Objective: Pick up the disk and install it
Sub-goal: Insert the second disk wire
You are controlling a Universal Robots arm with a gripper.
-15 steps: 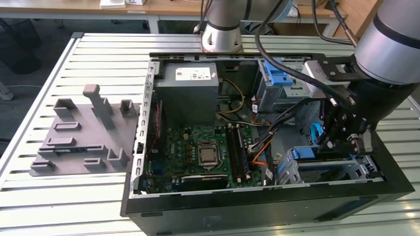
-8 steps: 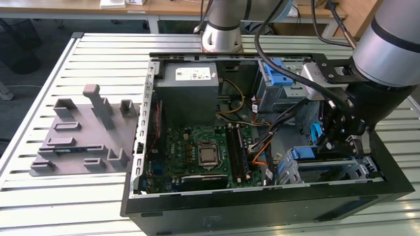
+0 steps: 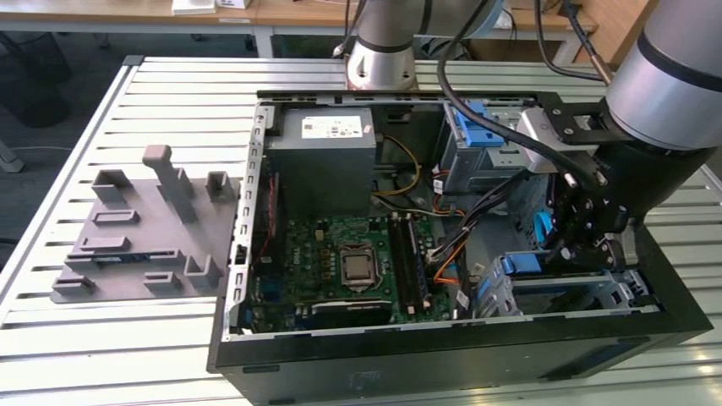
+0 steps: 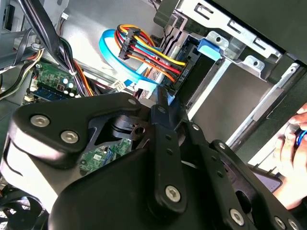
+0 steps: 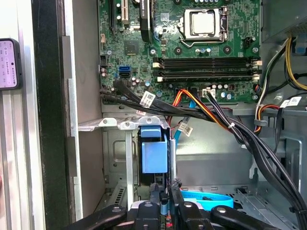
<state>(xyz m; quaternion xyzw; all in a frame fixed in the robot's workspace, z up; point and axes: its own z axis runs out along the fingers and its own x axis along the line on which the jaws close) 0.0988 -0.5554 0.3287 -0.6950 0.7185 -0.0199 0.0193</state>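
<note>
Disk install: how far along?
Done: the pickup. The gripper is shut on the disk, which it holds on edge. In hand: the disk is at the drive cage. Left: seating it, as it does not look fully in yet.

Silver arm (image 3: 677,76), black screwed hand (image 4: 163,143)

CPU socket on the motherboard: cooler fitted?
No. In the exterior view the CPU socket on the green motherboard sits bare, with its metal frame exposed and nothing mounted over it.
</note>
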